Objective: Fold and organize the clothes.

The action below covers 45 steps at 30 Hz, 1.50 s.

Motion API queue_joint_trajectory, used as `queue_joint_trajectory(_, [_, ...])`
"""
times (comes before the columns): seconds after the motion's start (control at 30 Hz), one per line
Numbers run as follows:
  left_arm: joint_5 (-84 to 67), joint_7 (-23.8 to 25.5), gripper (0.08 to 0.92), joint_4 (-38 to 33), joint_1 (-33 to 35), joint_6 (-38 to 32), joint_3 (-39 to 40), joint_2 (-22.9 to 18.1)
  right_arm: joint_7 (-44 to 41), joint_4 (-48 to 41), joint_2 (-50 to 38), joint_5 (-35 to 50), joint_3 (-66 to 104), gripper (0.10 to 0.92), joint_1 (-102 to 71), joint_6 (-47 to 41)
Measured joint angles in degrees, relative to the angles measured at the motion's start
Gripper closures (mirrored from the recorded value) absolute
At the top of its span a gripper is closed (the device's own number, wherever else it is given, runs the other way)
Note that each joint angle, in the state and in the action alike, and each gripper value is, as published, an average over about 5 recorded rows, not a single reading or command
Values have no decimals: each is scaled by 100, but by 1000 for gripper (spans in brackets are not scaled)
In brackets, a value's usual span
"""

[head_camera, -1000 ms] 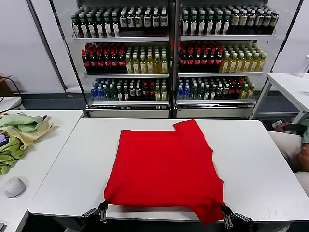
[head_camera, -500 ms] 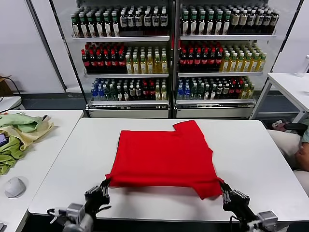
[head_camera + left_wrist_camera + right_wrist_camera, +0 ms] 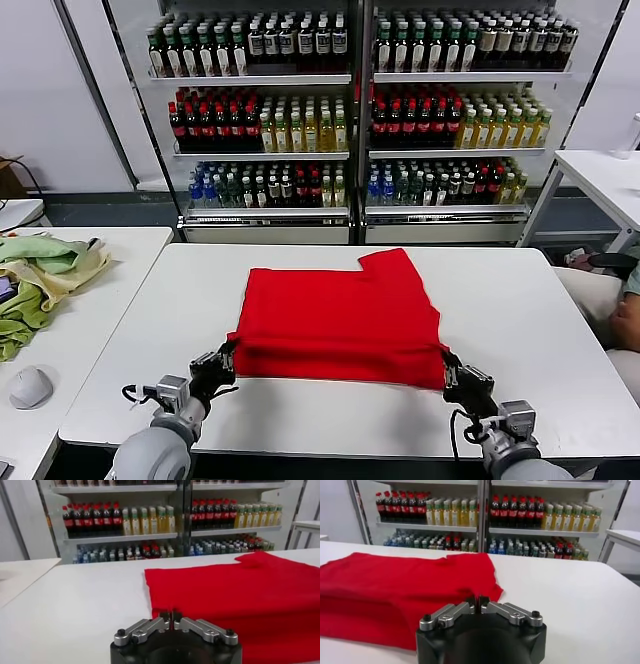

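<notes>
Stocked drink shelves (image 3: 355, 110) rise well beyond both grippers, past the white table (image 3: 520, 330). Between the grippers lies the red T-shirt (image 3: 345, 315); the left gripper (image 3: 226, 355) pinches its near-left corner, the right gripper (image 3: 446, 368) its near-right corner, fingers clamped together, arms low at the table's near edge.

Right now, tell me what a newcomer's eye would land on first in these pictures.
The bright red T-shirt spread on the middle of the white table grabs the eye first. The left gripper and right gripper each pinch one of its near corners, lifting that edge off the table. Behind the table stand shelves of bottled drinks, and pale green and yellow cloths lie heaped on a side table at the left.
</notes>
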Motion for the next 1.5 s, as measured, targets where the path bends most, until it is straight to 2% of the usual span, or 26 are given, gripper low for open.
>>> queue_joint_trajectory(0.23, [66,104,909,331,-339,-11,99,-42,54,-187,53,-103,-99,893,240,-97])
queue_joint_trajectory(0.4, [131,121,874,527,-469,27,125,-59,139,-318,129,-199,-224,796,384,-211])
queue_joint_trajectory(0.73, [228,122,595,721,-484,27,86,-54,181,-270,103,-234,-195,511,338,-396])
queue_joint_trajectory(1.07, [125,31,301,112,45,79,-120,174,222,17,-24,-66,63,234,-157,-523])
queue_joint_trajectory(1.17, [105,31,224,-18,201,104,-130,167,247,23,-13,20,68,208,-253,-536])
queue_joint_trajectory(1.27, [68,20,185,-64,282,118,-173,154,283,8,13,107,49,203,-297,-538])
queue_joint_trajectory(1.5, [-56,8,186,-31,378,135,-276,179,300,-68,90,256,-37,224,-308,-525])
